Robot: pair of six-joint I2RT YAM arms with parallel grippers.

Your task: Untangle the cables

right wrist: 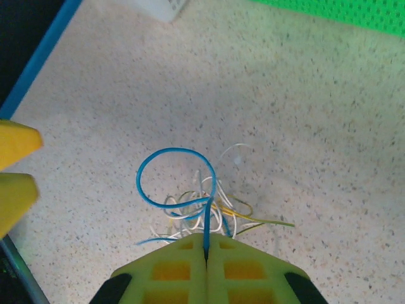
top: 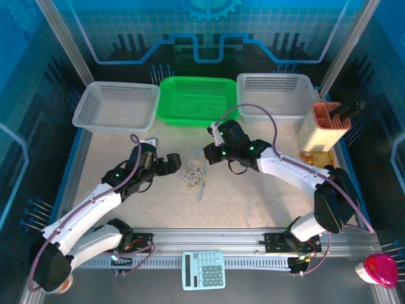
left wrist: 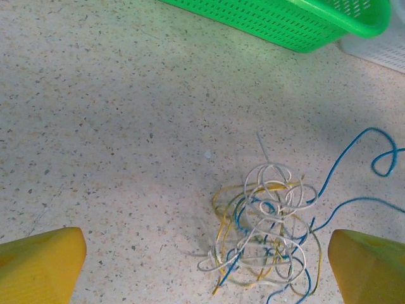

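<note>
Cables [top: 193, 172] sit as a loose blue, white and yellow tangle in the middle of the counter [top: 253, 196], between both end effectors. Thin, light and springy, they will likely drag along as one clump. The right end effector [right wrist: 207, 244] pinches a blue strand [right wrist: 207, 218]; the left end effector [left wrist: 204, 266], spread wide, should pin the white coils [left wrist: 269, 206].

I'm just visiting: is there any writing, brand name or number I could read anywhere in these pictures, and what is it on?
No text here can be read.
Calculator: the key markings and display are too small to make out.
Gear emblem, at the top of the overhead view: a picture only, with no words.
Cables: no print is visible on them.
</note>
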